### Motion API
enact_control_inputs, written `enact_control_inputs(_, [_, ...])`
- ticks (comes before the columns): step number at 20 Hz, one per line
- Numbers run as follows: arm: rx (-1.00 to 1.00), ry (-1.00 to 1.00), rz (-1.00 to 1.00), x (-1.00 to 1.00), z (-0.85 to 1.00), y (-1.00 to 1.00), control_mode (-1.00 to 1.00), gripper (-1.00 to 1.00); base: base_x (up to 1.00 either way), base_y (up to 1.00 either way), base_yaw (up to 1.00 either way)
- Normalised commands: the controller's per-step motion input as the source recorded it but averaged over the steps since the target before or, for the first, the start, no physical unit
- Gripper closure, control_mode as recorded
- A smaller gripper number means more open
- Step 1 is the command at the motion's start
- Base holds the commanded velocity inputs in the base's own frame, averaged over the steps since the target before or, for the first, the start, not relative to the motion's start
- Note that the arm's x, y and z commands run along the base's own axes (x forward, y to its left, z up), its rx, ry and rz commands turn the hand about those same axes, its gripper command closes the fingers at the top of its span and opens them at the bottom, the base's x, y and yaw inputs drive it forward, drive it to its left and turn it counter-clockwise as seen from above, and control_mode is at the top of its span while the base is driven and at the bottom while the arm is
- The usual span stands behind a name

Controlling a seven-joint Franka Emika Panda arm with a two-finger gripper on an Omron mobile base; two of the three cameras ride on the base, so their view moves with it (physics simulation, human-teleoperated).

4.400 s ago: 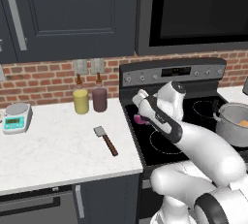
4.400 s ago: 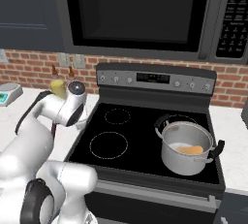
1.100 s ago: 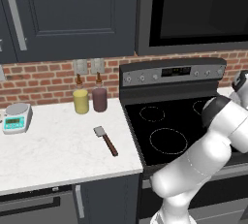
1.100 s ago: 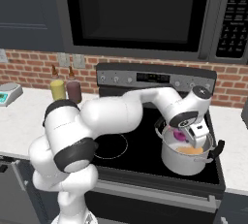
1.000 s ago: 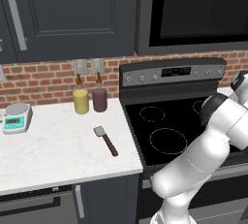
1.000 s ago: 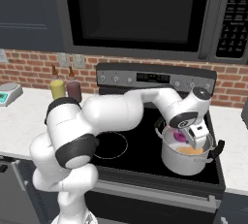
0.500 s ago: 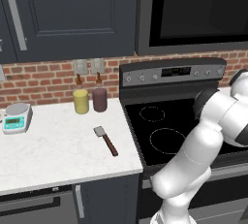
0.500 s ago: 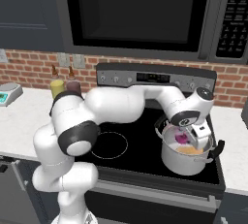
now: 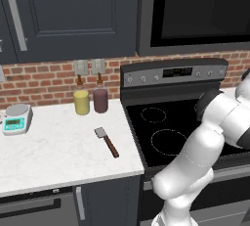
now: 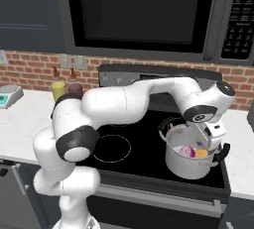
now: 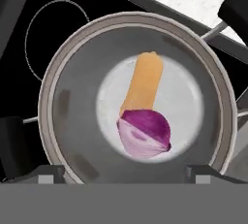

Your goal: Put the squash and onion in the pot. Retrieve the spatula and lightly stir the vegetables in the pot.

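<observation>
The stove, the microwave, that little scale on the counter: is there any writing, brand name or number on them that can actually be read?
None can be read.
Stove control panel: a small display with marks too blurred to read.
Microwave keypad: rows of pale button labels, too small to read.
Scale on the counter: green display, no digits legible.
Yellow jar and maroon jar: no labels visible.
Pot: no markings visible.
</observation>
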Motion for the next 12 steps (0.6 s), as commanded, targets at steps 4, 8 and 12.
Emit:
enact_control_inputs(4, [0.00, -0.08, 0.00, -0.61, 1.00, 0.84, -1.00, -1.00, 0.00, 0.00, 0.00])
enact_control_inputs(8, [0.00, 0.00, 0.00, -0.35, 0.85, 1.00, -1.00, -1.00, 0.00, 0.00, 0.00])
enact_control_inputs(12, [0.00, 0.01, -0.09, -0.17, 0.61, 1.00, -1.00, -1.00, 0.00, 0.00, 0.00])
